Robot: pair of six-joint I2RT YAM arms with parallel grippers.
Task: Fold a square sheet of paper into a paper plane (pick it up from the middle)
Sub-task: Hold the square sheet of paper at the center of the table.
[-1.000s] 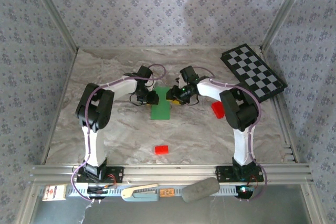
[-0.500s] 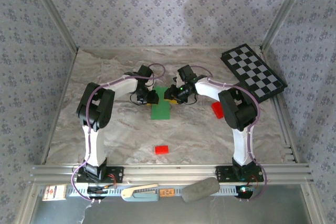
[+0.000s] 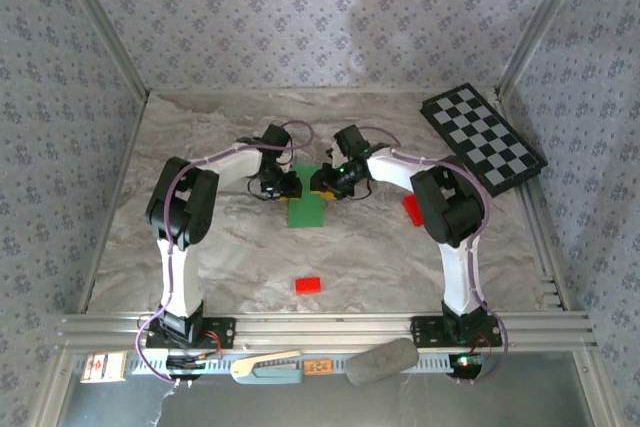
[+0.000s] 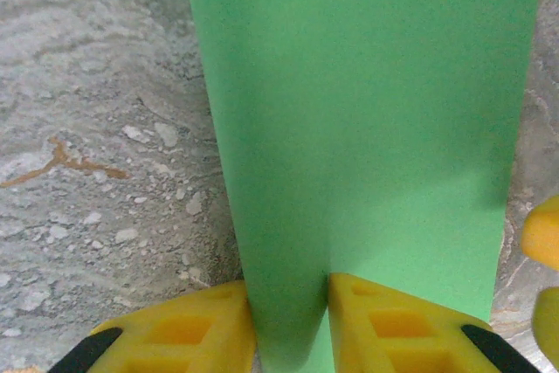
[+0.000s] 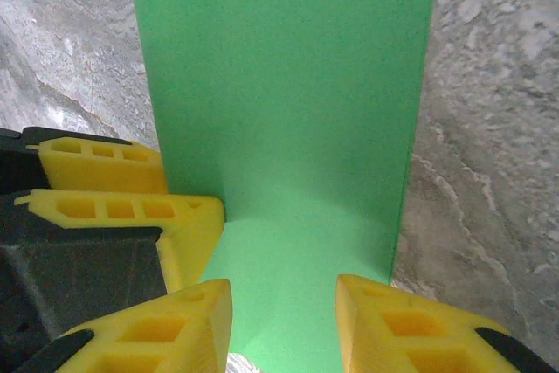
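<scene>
From above, the green sheet [image 3: 307, 209] lies on the marbled table [image 3: 220, 247] midway between the two arms. It shows as a narrow oblong running near to far. The left gripper [image 3: 288, 185] and the right gripper [image 3: 322, 181] meet about midway along it, just beside each other. A red block [image 3: 308, 285] sits well nearer. A red wedge [image 3: 412, 209] lies to the right, and the checkerboard [image 3: 483, 135] leans in the far right corner.

The left wrist view has the sheet stretching away flat and uncreased. The yellow fingers [image 4: 201, 329] are drawn in close, with a band of green rising between them, so the left gripper seems to be pinching the sheet at its edge.

In the right wrist view the fingers [image 5: 393, 321] stand apart with green lying between them, so that pincer is open astride the sheet. The left gripper's fingers [image 5: 113, 207] butt against the sheet's left edge.

The paper is probably very light, limp and easily creased, and it would slide on the smooth table. A hold at an edge or on a raised fold looks safest, since a flat middle gives the fingers nothing to catch.

Compared with a second ago, the right arm has drawn slightly left and farther, closing on the left gripper. The sheet and the left arm lie as before.
</scene>
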